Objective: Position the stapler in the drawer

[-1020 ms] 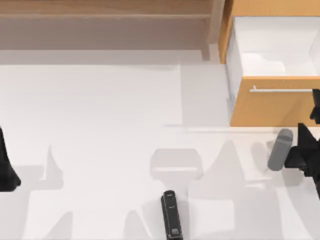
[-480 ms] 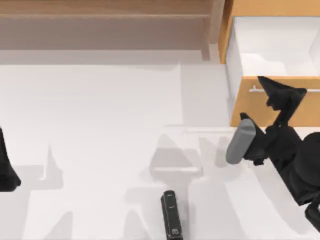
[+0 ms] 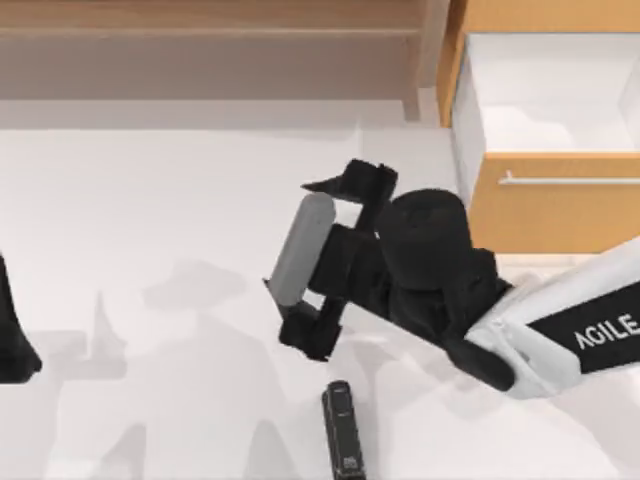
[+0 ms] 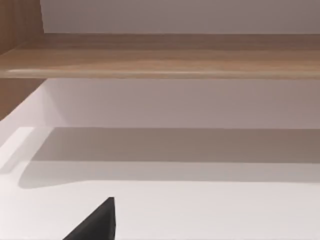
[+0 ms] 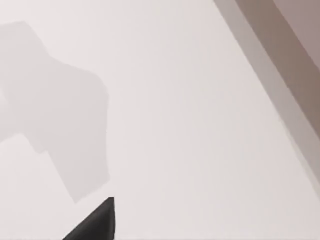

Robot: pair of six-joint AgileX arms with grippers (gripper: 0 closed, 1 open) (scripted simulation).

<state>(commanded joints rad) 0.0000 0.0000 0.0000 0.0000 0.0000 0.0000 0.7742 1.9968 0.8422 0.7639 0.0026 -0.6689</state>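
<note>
Your stapler (image 3: 342, 429) is a slim black bar lying flat at the table's (image 3: 180, 220) near edge, about mid-width, rounded end away from you, a pale mark at its near end. The drawer (image 3: 553, 200) stands pulled open at the far right, white inside, silver handle on its orange front. A wooden shelf (image 3: 210, 40) runs along the back. Your right gripper (image 3: 318, 265) hangs above the table just beyond the stapler, fingers spread, holding nothing. Your left gripper (image 3: 12, 330) sits parked at the left edge; I cannot tell its opening.
</note>
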